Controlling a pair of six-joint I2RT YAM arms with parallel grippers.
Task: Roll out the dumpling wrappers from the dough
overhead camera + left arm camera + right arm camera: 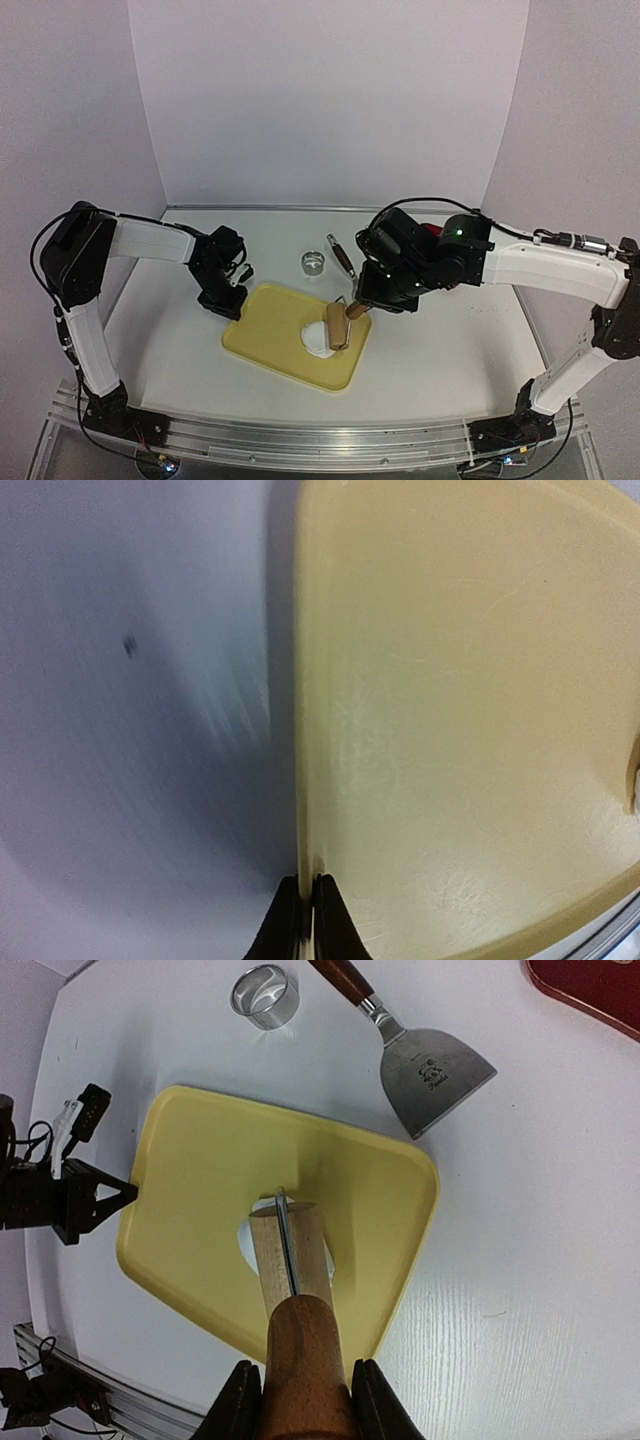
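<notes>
The left gripper [303, 920] pinches only the rim of the board [450, 730]. The right gripper [305, 1400] clamps the roller [290, 1255], with the dough [246, 1245] just beyond its jaws. A hard push could drag the board free.

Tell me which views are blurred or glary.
Left wrist: table smeared, board soft with a faint sheen. Right wrist: sharp, edges bent by the wide lens; roller hides most of the dough. Top external: even light, soft shadows.
</notes>
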